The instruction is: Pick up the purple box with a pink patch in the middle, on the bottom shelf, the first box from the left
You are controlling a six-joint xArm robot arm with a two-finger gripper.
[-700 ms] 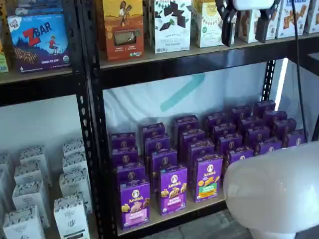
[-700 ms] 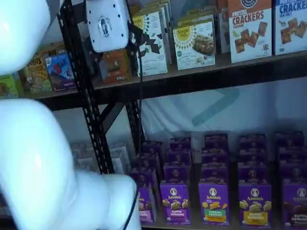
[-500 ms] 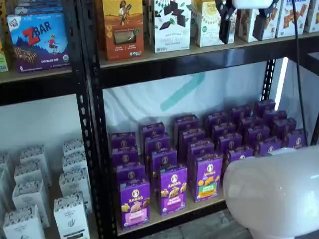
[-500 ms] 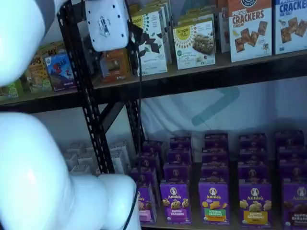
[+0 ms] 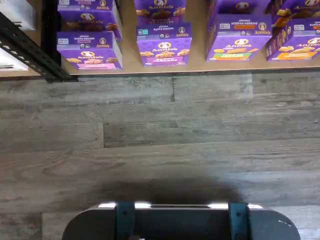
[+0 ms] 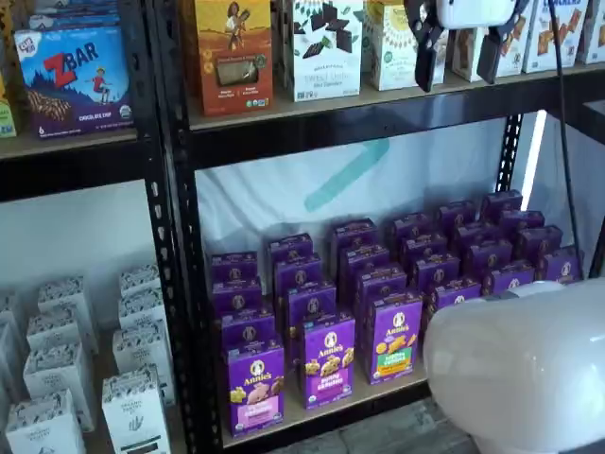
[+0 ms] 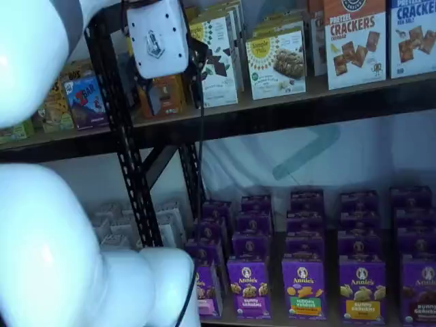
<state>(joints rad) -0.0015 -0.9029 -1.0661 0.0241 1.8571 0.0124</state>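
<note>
Bottom shelf point(image 6: 326, 409) shows perhaps four front cartons, many purple boxes point(image 6: 255, 386)

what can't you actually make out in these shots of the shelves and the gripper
- The purple box: in a shelf view the white arm hides most of it; its pink patch is plain in another.
- The gripper: its body is cut off by the top edge; the fingers stand apart, empty.
- Rear purple cartons: too small to read.
- The bottom shelf: its right end is hidden behind the arm.
</note>
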